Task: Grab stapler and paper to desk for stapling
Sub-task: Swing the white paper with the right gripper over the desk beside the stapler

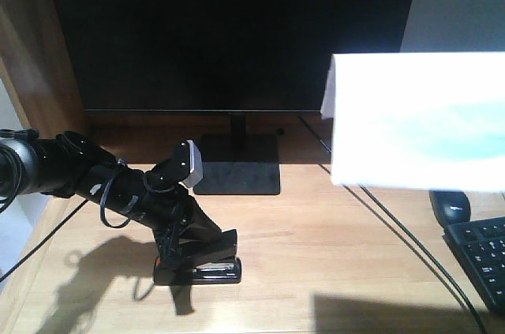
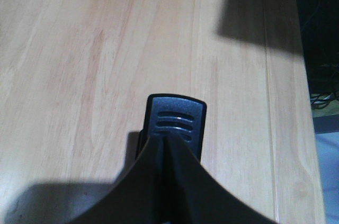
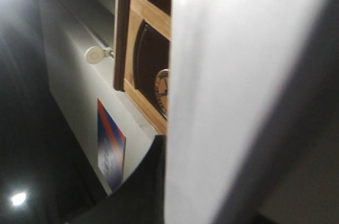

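The small black stapler (image 1: 207, 268) sits low on the light wood desk (image 1: 316, 271), left of centre, touching it or just above it. My left gripper (image 1: 187, 244) is shut on its rear half. In the left wrist view the stapler's ribbed nose (image 2: 175, 115) sticks out past my closed left gripper (image 2: 168, 140). The white paper (image 1: 418, 125) hangs in the air at the right, well above the desk. In the right wrist view the paper (image 3: 233, 75) fills the right side, and my right gripper (image 3: 168, 150) is shut on its edge, with one dark finger (image 3: 143, 192) showing.
A dark monitor (image 1: 229, 26) on a black stand (image 1: 237, 170) fills the back. A black mouse (image 1: 451, 208) and a keyboard (image 1: 485, 259) lie at the right, under the paper. A cable (image 1: 394, 219) runs across the desk. The right wrist view shows a wooden frame (image 3: 145, 60).
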Robot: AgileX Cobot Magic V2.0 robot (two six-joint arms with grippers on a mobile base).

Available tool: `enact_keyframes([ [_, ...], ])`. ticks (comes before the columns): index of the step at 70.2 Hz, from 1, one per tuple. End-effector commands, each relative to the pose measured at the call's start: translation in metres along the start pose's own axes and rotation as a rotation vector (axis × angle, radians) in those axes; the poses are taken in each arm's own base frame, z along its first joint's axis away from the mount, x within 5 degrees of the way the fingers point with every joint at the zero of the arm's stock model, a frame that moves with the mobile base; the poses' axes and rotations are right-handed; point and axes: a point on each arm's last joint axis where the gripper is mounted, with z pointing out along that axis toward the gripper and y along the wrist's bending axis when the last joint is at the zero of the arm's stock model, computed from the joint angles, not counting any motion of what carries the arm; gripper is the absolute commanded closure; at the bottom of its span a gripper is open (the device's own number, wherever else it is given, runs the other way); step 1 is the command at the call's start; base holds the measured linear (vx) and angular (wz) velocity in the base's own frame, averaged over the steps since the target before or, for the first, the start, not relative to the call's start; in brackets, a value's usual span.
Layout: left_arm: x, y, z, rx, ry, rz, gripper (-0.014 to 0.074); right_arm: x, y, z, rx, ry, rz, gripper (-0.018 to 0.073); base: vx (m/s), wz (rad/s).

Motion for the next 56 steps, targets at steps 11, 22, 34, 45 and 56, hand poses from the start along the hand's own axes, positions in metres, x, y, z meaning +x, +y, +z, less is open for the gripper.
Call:
enact_keyframes([
  [11,-0.024,-0.003,-0.014,-0.024,-0.076,0.013,0.0603,-0.001,-0.044,0.028,0.015,-0.043,0.092,0.0561,0.00,0.00],
  [22,-0.024,-0.003,-0.014,-0.024,-0.076,0.013,0.0603,0.005,-0.079,0.033,0.140,-0.018,0.096,0.0561,0.00,0.00],
  [34,-0.024,-0.003,-0.014,-0.024,-0.076,0.013,0.0603,-0.007,-0.113,0.027,0.271,-0.008,0.090,0.0561,0.00,0.00],
  [45,-0.024,-0.003,-0.014,-0.024,-0.076,0.013,0.0603,-0.028,-0.140,0.029,0.358,0.135,0.106,0.0561,0.00,0.00],
  [56,-0.024,-0.003,-0.014,-0.024,-0.076,0.013,0.0603,-0.039,-0.168,0.038,0.434,0.378,0.148,0.0561,0.00,0.00],
])
